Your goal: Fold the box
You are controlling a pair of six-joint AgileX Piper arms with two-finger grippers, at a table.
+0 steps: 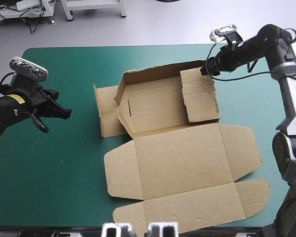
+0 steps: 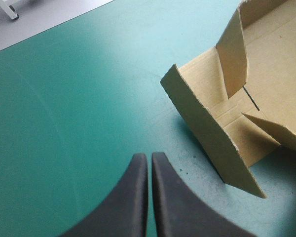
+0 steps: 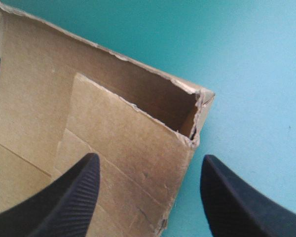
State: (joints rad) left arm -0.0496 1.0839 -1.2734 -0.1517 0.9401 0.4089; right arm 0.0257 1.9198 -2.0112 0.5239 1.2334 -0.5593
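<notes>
Our right gripper (image 3: 150, 162) of two black fin-shaped fingers stands spread and empty, straddling the far right corner of the brown cut-board box (image 3: 113, 143) just beneath it. Our left gripper (image 2: 149, 157), clenched on nothing, sits apart from the box's left wall; the right is nearer.

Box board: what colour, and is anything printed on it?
Plain brown, no print visible on the box; the high view shows it best.
</notes>
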